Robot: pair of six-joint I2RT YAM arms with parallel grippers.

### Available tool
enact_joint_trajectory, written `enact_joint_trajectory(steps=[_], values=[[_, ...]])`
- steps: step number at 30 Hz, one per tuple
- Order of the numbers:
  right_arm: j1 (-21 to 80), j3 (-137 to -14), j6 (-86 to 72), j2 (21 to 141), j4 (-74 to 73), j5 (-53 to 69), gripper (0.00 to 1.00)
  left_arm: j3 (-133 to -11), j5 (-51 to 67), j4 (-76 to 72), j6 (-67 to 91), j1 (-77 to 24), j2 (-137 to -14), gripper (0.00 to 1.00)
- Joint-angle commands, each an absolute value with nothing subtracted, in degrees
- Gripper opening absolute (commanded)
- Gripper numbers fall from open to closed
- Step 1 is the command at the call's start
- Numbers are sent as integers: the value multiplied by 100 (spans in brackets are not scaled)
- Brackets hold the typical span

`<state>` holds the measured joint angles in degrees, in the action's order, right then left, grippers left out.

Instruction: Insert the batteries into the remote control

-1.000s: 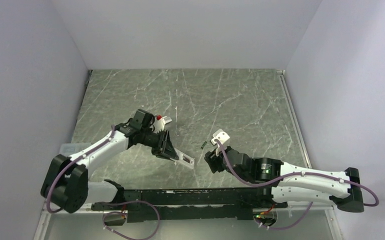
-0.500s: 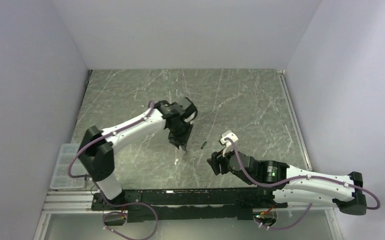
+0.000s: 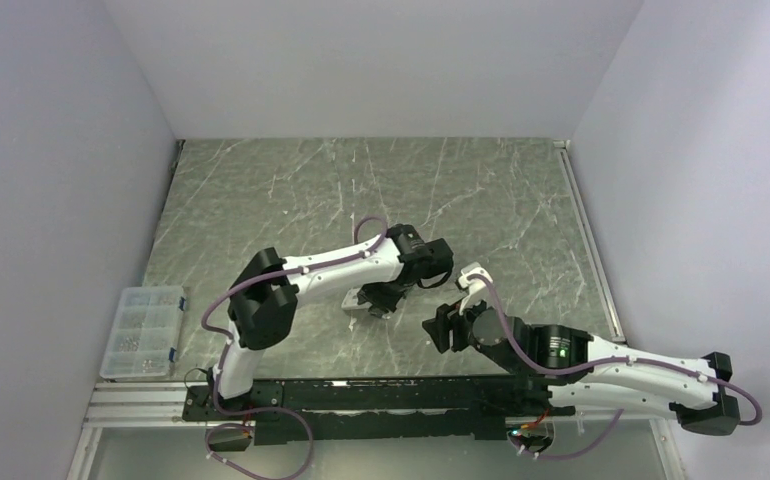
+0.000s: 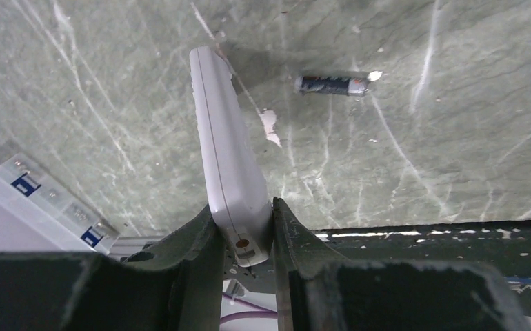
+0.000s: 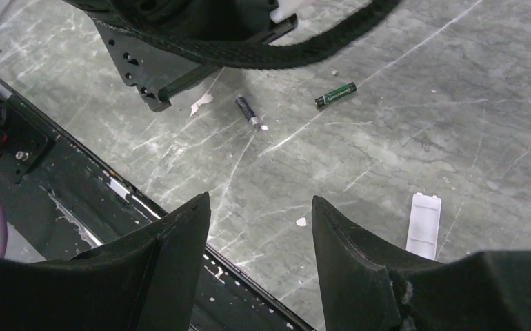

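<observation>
Left wrist view: my left gripper [image 4: 242, 231] is clamped on the near end of the remote [image 4: 225, 152], which stands on its thin edge between the 2 jaws.
Remote's far end: it points away toward the table [image 4: 456, 138]; I cannot tell whether it touches the stone.
Battery nearby: 1 dark battery [image 4: 332, 84] lies flat on the table, to the right of that far end and apart from it.
Right wrist view: my right gripper [image 5: 259, 207] hangs above the table with its jaws apart and nothing between them.
Batteries: the dark battery and a green battery [image 5: 336, 94] lie loose on the table ahead of me, near each other but not touching.
Cover: a small white cover [image 5: 425, 225] lies flat on the table, to the right of my right gripper.
Top view: both grippers are close together over the near middle of the table; a clear parts box [image 3: 144, 331] sits at the left edge.
</observation>
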<state>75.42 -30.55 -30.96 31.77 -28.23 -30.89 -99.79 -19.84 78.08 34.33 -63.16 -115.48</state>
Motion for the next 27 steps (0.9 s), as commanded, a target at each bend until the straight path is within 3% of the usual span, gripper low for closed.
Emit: enact_joint_trajectory(steps=[1,6,18,27], values=[[7532,-3058,-3312,2872,-3037,-3159,59,-10130,-2315,8215,3662,-6284,-11252,0],[7537,-3079,-3414,2747,-3102,-3160,59,-9971,-1694,7878,3354,-6272,-10747,0],[7534,-3235,-3445,2963,-3158,-3006,61,-8008,1641,6365,2657,-5823,-8762,0],[7532,-3108,-3433,3328,-2672,-2537,64,-7010,3258,5626,2396,-5508,-8436,0]])
